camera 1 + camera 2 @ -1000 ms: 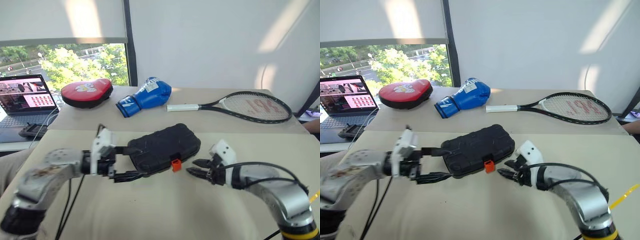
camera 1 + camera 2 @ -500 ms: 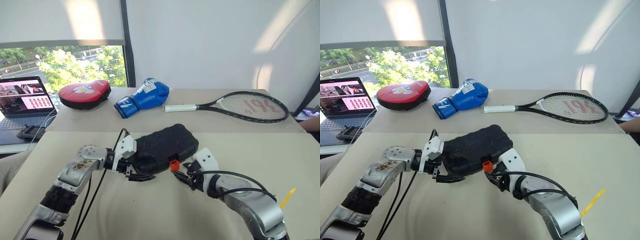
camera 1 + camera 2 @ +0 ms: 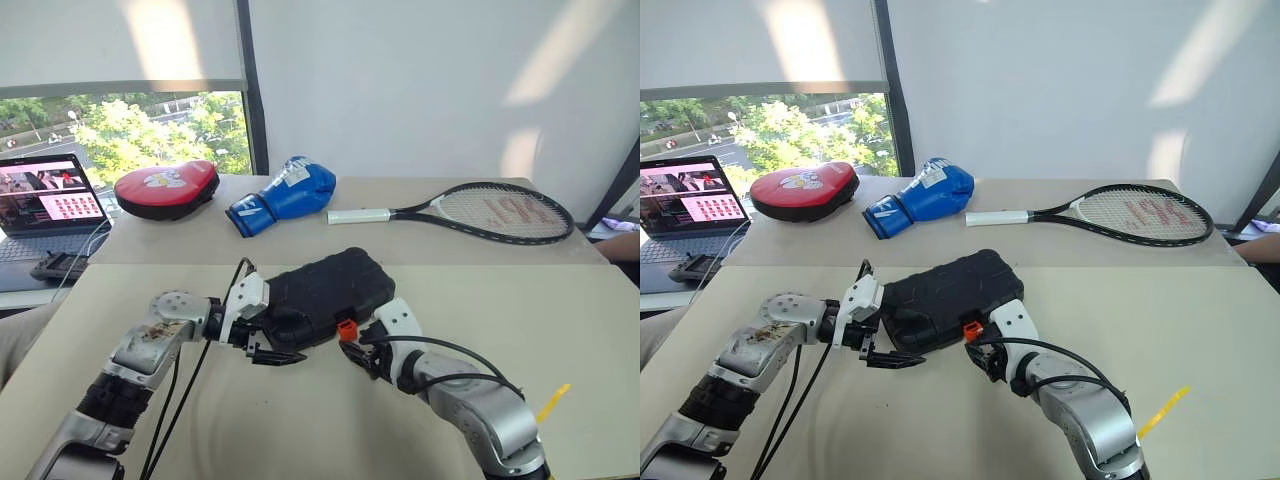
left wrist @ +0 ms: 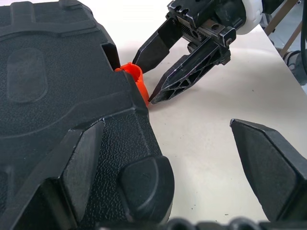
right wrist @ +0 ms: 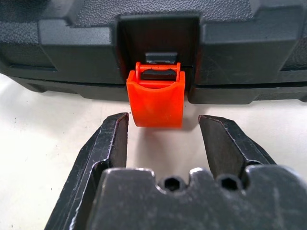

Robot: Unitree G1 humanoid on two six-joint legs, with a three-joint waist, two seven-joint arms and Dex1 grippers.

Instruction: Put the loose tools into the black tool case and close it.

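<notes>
The black tool case (image 3: 325, 290) lies in the middle of the table with its lid down. Its orange latch (image 5: 156, 98) faces me. My right gripper (image 5: 163, 120) is open just in front of the latch, one finger on each side, with a small gap to it. My left gripper (image 3: 280, 338) is open at the case's front left corner. One of its fingers (image 4: 84, 163) lies over the textured lid and the other (image 4: 268, 167) hangs above the table. The left wrist view also shows the right gripper (image 4: 144, 79) at the latch. The loose tools are out of view.
On the far table lie a tennis racket (image 3: 490, 212), a blue boxing glove (image 3: 285, 195) and a red pad (image 3: 165, 185). A laptop (image 3: 45, 200) stands at the far left. A yellow strip (image 3: 550, 402) lies near my right arm.
My right gripper has moved left and down to the latch. My left gripper has sunk and closed in on the case's front left corner. The camera has shifted slightly.
</notes>
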